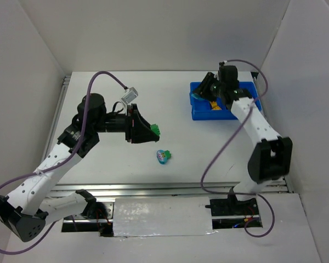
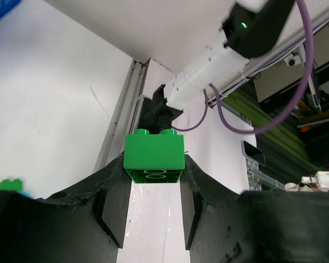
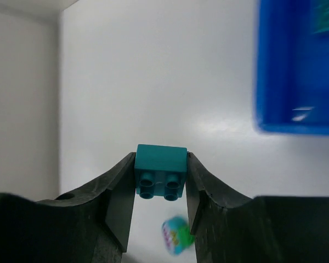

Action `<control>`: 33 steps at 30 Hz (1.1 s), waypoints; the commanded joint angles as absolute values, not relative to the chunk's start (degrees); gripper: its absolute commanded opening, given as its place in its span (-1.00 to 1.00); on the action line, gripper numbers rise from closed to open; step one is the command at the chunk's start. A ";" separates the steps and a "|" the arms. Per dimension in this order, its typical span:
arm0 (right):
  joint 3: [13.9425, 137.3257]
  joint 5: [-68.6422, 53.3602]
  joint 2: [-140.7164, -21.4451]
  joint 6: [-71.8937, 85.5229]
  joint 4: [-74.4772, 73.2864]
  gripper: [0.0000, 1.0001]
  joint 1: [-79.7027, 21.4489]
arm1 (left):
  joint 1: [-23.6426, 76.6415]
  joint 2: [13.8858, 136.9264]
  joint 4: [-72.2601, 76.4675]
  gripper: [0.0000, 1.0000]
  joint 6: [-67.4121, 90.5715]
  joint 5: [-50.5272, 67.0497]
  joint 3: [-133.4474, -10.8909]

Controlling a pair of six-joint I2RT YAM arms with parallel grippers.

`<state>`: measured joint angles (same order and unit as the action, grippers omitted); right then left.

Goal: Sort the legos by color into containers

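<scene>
Well short of the tray (image 1: 208, 116), skirt the loose multicoloured brick (image 1: 163, 156); carry the green brick (image 2: 154, 153) clamped in the left tool (image 2: 154, 181) over open counter (image 1: 115, 164), clearing the tray's near wall; at its left edge, bring the right tool (image 3: 160, 189), clenched on a teal brick (image 3: 160, 161), well inside the rim before releasing.

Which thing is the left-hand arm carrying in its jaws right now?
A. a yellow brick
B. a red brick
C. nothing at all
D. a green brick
D: in the left wrist view, a green brick sits clamped between the left arm's jaws, studs up.
</scene>
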<state>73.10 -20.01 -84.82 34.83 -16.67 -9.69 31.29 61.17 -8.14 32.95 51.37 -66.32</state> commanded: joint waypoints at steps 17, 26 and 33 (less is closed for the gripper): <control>117.43 6.86 -118.14 27.34 -46.32 0.99 -9.49 | 29.97 57.04 -20.13 -1.00 26.54 44.56 -68.20; 92.95 -46.15 -93.72 26.43 -25.45 0.99 -10.45 | 29.80 60.90 -14.25 -1.00 28.38 50.79 -67.94; 68.31 -65.12 -69.18 39.19 13.23 0.94 -23.61 | 30.06 64.33 -12.05 -1.00 26.90 54.84 -69.08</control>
